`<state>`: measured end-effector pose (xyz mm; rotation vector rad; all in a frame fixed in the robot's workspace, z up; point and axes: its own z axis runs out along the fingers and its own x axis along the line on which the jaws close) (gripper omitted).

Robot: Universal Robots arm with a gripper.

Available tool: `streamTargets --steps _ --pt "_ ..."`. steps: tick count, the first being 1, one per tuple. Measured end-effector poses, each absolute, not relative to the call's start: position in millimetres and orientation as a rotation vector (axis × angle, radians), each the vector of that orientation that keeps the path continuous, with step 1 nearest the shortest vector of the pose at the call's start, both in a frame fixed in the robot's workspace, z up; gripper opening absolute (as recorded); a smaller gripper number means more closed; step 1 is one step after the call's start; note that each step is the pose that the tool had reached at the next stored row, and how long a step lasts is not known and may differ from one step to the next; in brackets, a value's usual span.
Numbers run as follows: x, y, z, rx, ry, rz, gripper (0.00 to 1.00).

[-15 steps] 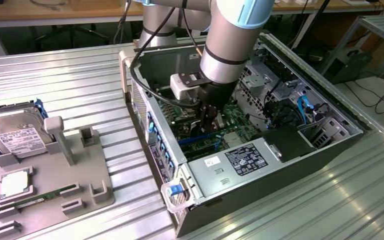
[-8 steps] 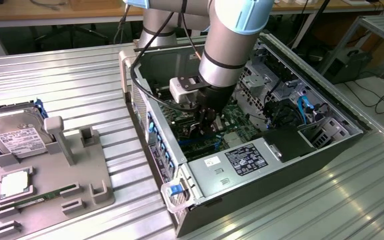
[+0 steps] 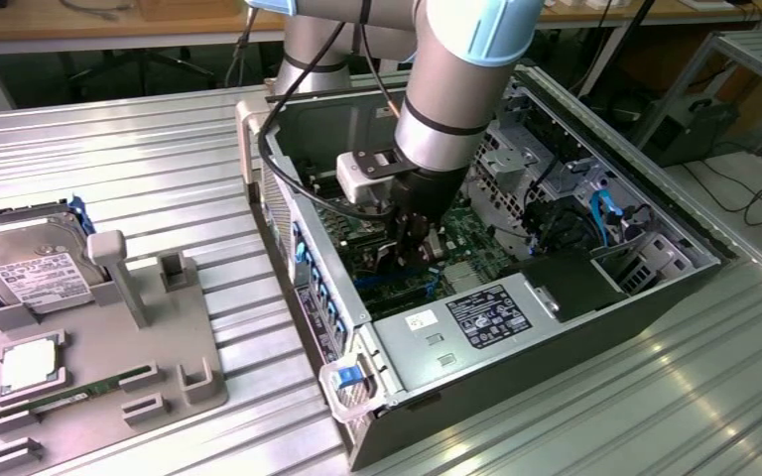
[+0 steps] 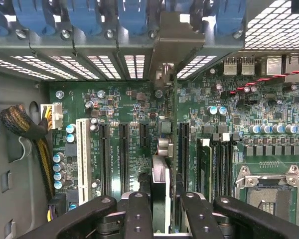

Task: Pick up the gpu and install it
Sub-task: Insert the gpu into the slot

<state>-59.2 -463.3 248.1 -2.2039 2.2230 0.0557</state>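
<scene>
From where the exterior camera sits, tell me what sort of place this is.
Probably a robotics lab bench for PC assembly: an open computer case on a ribbed metal table, the gripper inside above the motherboard, and a grey fixture tray holding a hard drive.

Silver arm (image 3: 441, 109), light-blue joint caps, black tool (image 3: 405, 260).

We note a green motherboard (image 4: 134, 107) with black expansion slots (image 4: 123, 157) and one white slot (image 4: 82, 154). Blue retention clips (image 4: 84, 15) line the grey case edge. The cable bundle (image 4: 27, 127) is braided black and orange. The black fingers (image 4: 139, 214) flank the dark gpu (image 4: 160, 191). The arm (image 3: 467, 69) is silver with pale blue caps. The worktop (image 3: 130, 169) is ribbed silver metal. The hard drive (image 3: 17, 258) is silver with a white label.
</scene>
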Motion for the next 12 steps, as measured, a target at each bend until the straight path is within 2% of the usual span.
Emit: streamTargets --steps 12 --pt "-57.4 -462.7 247.9 -2.206 2.225 0.051 0.27"
